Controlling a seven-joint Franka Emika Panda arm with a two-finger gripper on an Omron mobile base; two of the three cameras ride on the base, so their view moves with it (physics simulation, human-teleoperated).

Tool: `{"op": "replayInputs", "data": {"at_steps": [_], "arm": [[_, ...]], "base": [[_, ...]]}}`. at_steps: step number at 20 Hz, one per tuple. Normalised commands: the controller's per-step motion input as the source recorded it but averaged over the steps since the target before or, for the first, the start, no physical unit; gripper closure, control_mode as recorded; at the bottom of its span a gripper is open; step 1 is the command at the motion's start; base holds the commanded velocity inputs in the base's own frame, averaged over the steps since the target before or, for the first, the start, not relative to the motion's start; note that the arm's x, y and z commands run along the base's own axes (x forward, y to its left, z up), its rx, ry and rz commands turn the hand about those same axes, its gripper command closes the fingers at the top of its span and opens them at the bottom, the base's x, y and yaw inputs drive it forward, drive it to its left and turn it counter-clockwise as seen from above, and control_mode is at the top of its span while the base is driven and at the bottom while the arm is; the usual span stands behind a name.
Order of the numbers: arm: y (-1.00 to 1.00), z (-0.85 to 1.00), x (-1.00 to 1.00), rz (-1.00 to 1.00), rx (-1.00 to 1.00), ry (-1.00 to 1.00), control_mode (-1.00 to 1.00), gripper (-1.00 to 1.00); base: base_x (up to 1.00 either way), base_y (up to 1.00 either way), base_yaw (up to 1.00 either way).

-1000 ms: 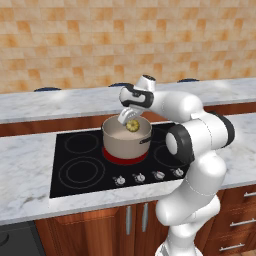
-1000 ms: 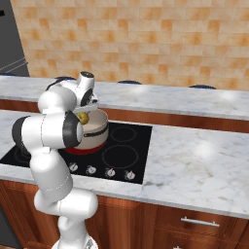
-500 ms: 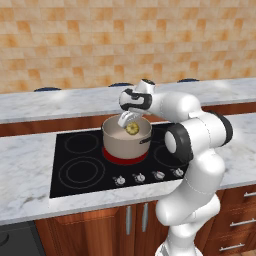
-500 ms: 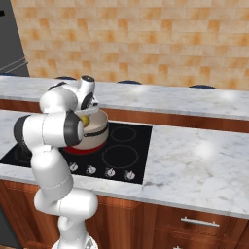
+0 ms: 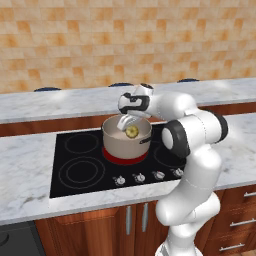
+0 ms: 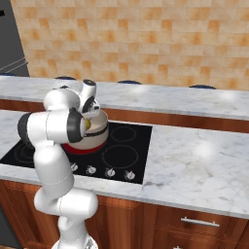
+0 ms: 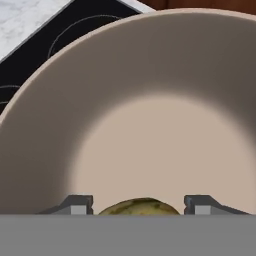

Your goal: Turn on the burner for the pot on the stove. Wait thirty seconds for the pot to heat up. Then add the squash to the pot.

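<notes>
gripper clamped on squash | hangs inside pot mouth, pot floor straight below | pot on glowing burner | prob just gotta let go, lol

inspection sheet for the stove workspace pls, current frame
surface: stove, black glass, set in a marble counter; four knobs along its front edge.
job's things: pot sits on the burner, which glows red. squash hangs over the pot's mouth, not yet on the bottom.
clutter: nothing seen.
grippers: gripper above the pot, jaws shut on the squash.
cables: nothing seen.
surroundings: tan tile wall, wood cabinets with drawer handles below.
</notes>
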Motion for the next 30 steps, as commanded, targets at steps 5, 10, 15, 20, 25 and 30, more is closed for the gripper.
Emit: {"op": "replayInputs", "data": {"at_steps": [5,10,15,20,25,30], "arm": [[0.0,-0.21,0.0,0.0,-0.01,0.0,-1.0,1.0],[0.0,-0.18,0.0,-0.01,-0.02,0.0,-1.0,-1.0],[-0.01,0.17,-0.01,-0.01,0.01,-0.06,-1.0,-1.0],[0.0,0.68,0.0,-0.04,0.0,-0.13,-1.0,-1.0],[-0.19,0.86,-0.29,-0.03,0.01,-0.11,-1.0,-1.0],[-0.59,0.35,-0.78,-0.11,-0.03,-0.03,-1.0,-1.0]], "base": [[0.0,0.0,0.0],[0.0,0.0,0.0],[0.0,0.0,0.0],[0.0,0.0,0.0],[0.0,0.0,0.0],[0.0,0.0,0.0]]}}
